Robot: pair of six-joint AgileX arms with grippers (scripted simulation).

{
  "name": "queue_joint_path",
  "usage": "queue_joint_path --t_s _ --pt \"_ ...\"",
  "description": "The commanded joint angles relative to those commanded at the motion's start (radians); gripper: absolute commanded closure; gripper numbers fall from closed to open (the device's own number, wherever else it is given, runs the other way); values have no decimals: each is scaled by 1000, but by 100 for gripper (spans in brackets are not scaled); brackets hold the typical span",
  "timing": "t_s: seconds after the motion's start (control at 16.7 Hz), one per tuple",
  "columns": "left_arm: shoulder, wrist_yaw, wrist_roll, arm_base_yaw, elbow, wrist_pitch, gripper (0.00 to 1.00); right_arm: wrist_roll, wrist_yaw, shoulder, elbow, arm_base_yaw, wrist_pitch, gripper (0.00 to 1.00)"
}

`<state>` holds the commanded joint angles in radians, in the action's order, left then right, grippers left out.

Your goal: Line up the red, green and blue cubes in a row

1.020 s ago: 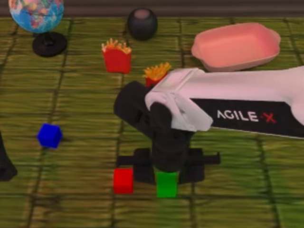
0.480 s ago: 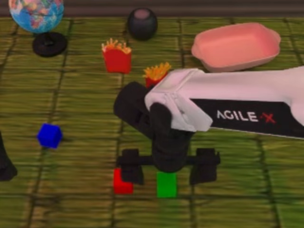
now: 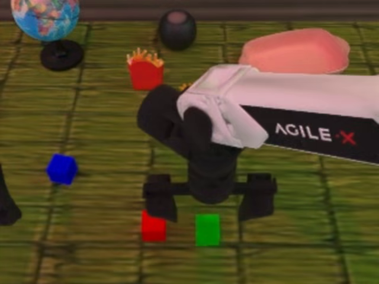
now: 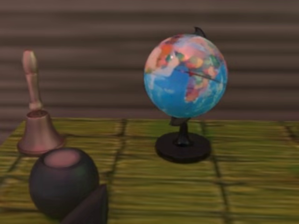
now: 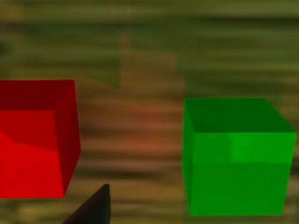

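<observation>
The red cube [image 3: 153, 226] and the green cube [image 3: 207, 229] rest side by side on the mat near the front edge, a small gap between them. Far to their left lies the blue cube [image 3: 61, 168], alone. My right gripper [image 3: 208, 202] hovers open just behind and above the green cube, holding nothing. Its wrist view shows the red cube [image 5: 32, 140], the green cube [image 5: 236, 158] and one dark fingertip [image 5: 93, 207]. My left arm [image 3: 6, 204] is parked at the table's left edge.
A globe [image 3: 44, 18] stands at the back left, with a dark round pot [image 3: 177, 28] and a red fries carton [image 3: 145, 68] near it. A pink dish [image 3: 293, 50] sits back right, partly under my right arm. The left wrist view shows a bell [image 4: 37, 126].
My right gripper opened and let go of the green cube, then lifted and drew back a little. The green cube stays beside the red one.
</observation>
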<state>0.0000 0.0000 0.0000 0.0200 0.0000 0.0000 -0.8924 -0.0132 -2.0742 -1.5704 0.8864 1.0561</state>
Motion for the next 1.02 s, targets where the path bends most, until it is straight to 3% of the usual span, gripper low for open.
queue_joint_path --t_s 0.24,0.6,1.02 --pt "0 0 0 0 0 0 0 3 1 40 -86 5 124 0" --pt "8 0 0 -1 8 -6 0 10 -4 50 -80 -4 121 0" --pt "322 1 14 -33 281 -203 0 189 -100 413 194 -157 -58 0"
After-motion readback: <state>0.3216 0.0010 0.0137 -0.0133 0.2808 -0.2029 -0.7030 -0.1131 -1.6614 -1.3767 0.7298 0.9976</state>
